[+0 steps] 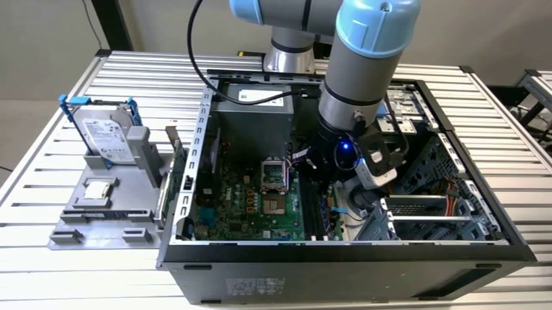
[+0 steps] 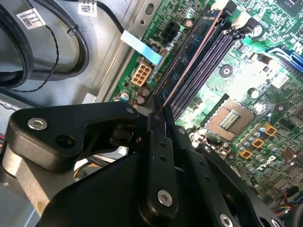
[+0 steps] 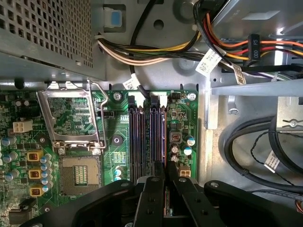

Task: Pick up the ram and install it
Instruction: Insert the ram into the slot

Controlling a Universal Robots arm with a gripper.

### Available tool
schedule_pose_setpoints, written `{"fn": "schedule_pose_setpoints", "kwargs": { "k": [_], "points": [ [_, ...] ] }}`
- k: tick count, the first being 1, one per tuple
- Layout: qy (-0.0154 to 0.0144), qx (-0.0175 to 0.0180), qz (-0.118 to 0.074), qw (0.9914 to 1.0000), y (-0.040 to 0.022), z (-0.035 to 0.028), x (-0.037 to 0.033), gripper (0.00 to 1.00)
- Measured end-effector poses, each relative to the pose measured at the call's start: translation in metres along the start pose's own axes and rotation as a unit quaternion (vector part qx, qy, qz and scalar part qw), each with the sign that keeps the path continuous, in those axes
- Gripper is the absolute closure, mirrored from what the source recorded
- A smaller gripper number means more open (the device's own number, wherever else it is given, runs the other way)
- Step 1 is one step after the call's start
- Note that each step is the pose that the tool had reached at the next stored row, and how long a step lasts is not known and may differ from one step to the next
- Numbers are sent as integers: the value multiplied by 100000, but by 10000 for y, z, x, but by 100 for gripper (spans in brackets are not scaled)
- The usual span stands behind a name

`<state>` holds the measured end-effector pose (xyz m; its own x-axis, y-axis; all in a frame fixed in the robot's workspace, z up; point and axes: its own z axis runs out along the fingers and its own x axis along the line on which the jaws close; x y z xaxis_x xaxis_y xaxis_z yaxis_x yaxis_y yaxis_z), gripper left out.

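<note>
My gripper [image 1: 324,177] is down inside the open computer case [image 1: 345,258], over the motherboard [image 1: 250,206]. In both wrist views its black fingers [image 2: 161,142] are shut on the ram [image 2: 189,59], a thin dark stick seen edge-on. The ram [image 3: 164,142] stands upright along the outermost of the memory slots [image 3: 142,137], at the edge nearest the case wall. I cannot tell how deep it sits. My gripper [image 3: 165,177] holds the ram near its middle, and the gripper [image 2: 158,113] hides that part.
An open processor socket [image 3: 78,175] with its raised metal frame [image 3: 71,118] lies beside the slots. Bundled cables [image 3: 156,52] and the power supply [image 1: 250,123] crowd one end. Outside the case, a hard drive [image 1: 103,132] and a small silver chip [image 1: 97,189] rest on a grey stand [image 1: 103,216].
</note>
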<state>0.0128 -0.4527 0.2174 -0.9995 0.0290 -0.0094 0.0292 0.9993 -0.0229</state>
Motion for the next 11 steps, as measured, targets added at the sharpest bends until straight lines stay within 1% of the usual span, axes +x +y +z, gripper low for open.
{"fn": "schedule_pose_setpoints", "kwargs": {
  "k": [2, 8, 11],
  "points": [
    [8, 29, 161, 100000, 1, 1, 0, 100],
    [-4, 358, 175, 99999, 4, -19, 0, 100],
    [-8, 385, 172, 99999, 5, -30, -1, 100]
  ]
}}
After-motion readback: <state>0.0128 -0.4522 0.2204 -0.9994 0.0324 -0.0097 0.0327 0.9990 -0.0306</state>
